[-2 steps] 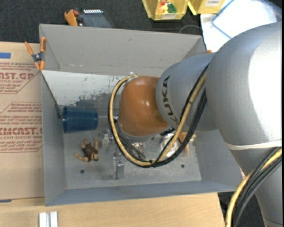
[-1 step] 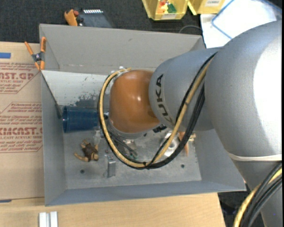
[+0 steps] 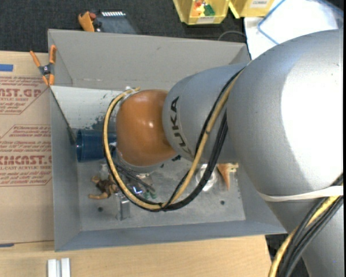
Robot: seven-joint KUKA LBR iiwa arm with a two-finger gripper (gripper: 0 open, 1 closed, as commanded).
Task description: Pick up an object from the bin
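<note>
Grey bin (image 3: 63, 172), seen from above, arm coming in from the right. At the far left of the floor a blue cylinder (image 3: 90, 144) is lying on its side, close against the left wall, with its right end running under the robot's wrist. Below and just right of it, on the bare floor, a small brown thing (image 3: 104, 187) is lying; it is knobbly, with thin bits sticking out, and its kind cannot be made out. The gripper (image 3: 125, 203) is reaching down to the floor just right of this brown thing, near it, but whether they are touching cannot be told. Most of the gripper is sitting hidden under the wrist, so whether the claw is spread, pressed together or pinching anything cannot be told either. No thing is showing in its grip. Above it the rounded orange cover (image 3: 139, 126) on the wrist is hanging over the left-centre of the bin. Yellow and black cables (image 3: 161, 206) are looping from around the cover down past the gripper and back up to the right. Further right, near the bin's right side, a pale orange wedge (image 3: 225, 175) is lying on the floor, well apart from the gripper. The big grey arm (image 3: 288, 114) is covering the right side of the bin.
</note>
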